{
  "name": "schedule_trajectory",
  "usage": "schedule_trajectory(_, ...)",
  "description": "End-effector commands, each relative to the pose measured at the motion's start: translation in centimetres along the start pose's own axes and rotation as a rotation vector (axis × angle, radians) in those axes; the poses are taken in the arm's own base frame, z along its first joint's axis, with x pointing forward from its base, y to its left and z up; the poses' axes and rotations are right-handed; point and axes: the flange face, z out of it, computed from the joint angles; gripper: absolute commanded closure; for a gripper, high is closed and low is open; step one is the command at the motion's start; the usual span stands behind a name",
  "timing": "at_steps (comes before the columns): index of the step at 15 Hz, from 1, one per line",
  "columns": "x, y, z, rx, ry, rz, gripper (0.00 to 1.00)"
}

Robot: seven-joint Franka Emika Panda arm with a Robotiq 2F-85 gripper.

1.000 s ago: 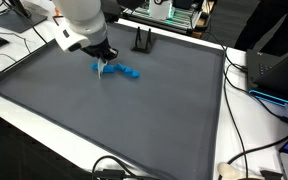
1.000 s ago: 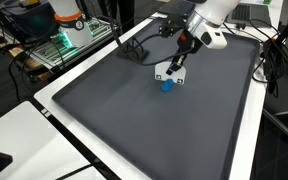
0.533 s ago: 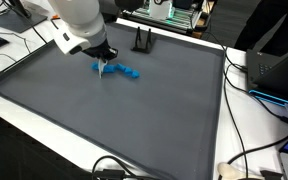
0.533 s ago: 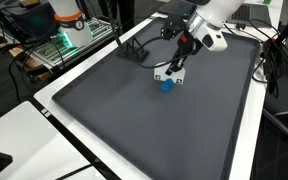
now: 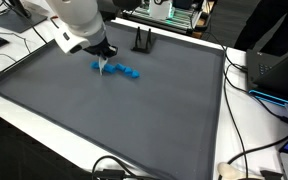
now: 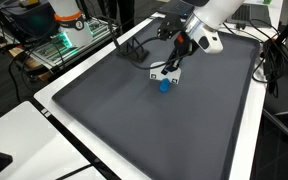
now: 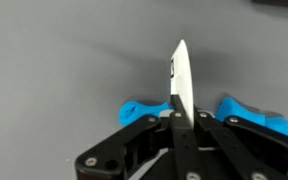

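I'm holding the gripper with its jaws clamped on a thin white piece, edge-down right at the blue plastic pieces lying on the grey mat, and I'm reckoning a slanted push risks the white piece slipping or the blue ones scattering.

In the wrist view the gripper, itself cut off at the bottom edge, hides the middle of the blue object. What the thin white piece between its fingers is cannot be told.
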Motion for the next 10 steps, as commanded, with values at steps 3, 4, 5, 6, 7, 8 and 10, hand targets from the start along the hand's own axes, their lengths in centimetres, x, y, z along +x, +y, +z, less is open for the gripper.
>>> schedule_trajectory(3,-1.5,0.1,2.1,0.039,-0.092,-0.010,0.99)
schedule_trajectory(4,-1.7,0.2,1.9,0.044,-0.095,-0.007,0.99)
schedule_trajectory(5,-1.9,0.2,1.8,0.045,-0.100,-0.003,0.99)
schedule_trajectory(6,-2.2,0.3,1.7,0.045,-0.110,-0.004,0.99)
schedule_trajectory(7,-2.4,0.4,1.6,0.053,-0.115,-0.004,0.99)
schedule_trajectory(8,-2.8,0.5,1.5,0.051,-0.127,-0.004,0.99)
schedule_trajectory(10,-3.5,0.6,1.4,0.061,-0.144,-0.004,0.99)
